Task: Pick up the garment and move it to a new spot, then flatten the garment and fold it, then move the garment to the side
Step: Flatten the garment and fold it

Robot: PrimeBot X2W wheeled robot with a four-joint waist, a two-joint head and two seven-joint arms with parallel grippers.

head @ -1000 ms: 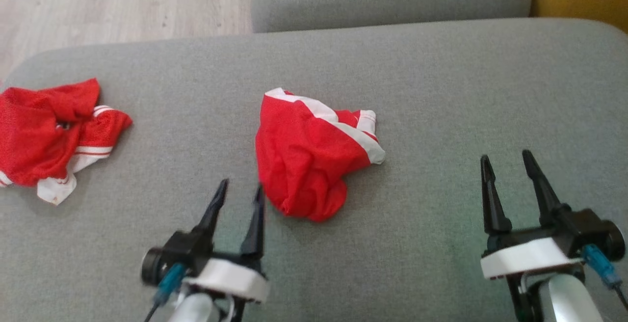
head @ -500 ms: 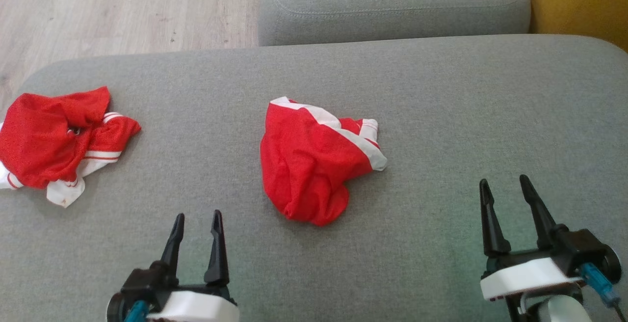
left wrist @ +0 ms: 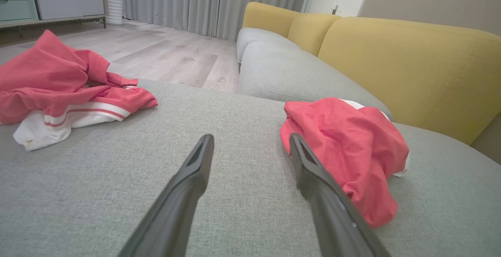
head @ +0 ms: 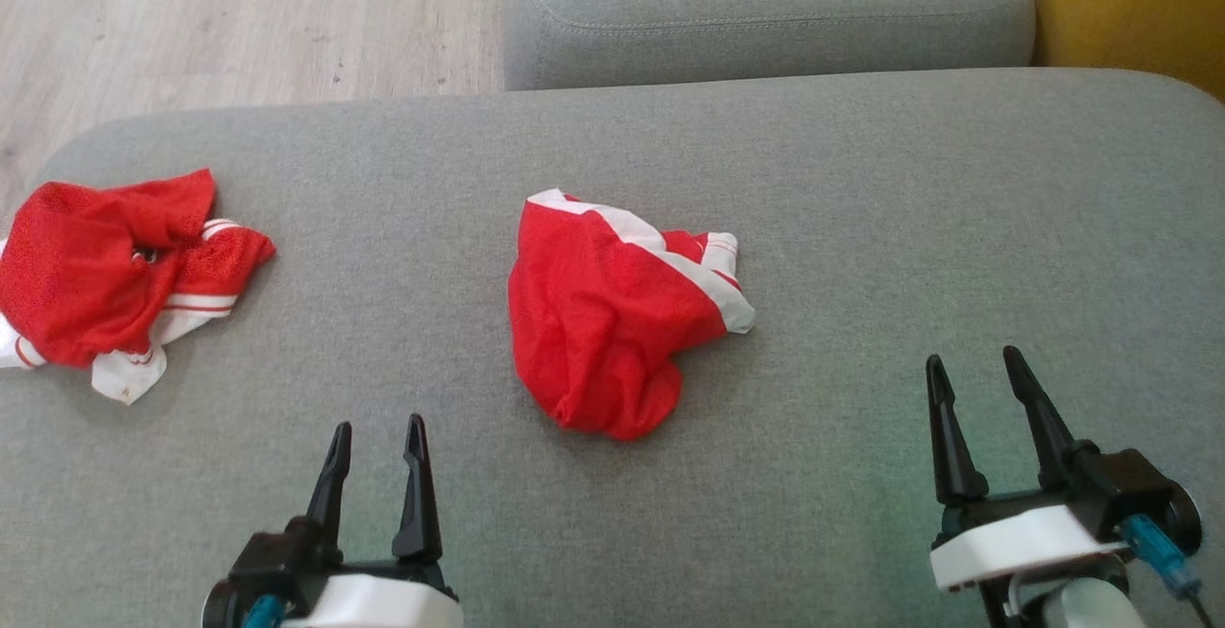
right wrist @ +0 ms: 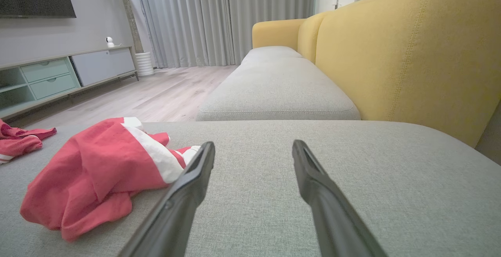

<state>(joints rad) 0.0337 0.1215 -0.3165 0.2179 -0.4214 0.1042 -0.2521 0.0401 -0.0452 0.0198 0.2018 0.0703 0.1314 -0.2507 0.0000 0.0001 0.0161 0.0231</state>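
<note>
Red crumpled cloth (head: 115,274) lies far left on the grey cushion (head: 861,178). My left gripper (head: 378,423), fingers apart and empty, hovers near the garment (head: 612,322) at centre; my right gripper (head: 971,356), likewise spread, hangs well apart. I would pinch a raised fold deeply.

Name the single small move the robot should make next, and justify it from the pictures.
Likely ease the right gripper forward and left toward the middle red garment: it lies bunched and untouched on the grey cushion, and that gripper is open and empty.

Head overhead; 2 wrists low; shared garment (head: 612,312)
</note>
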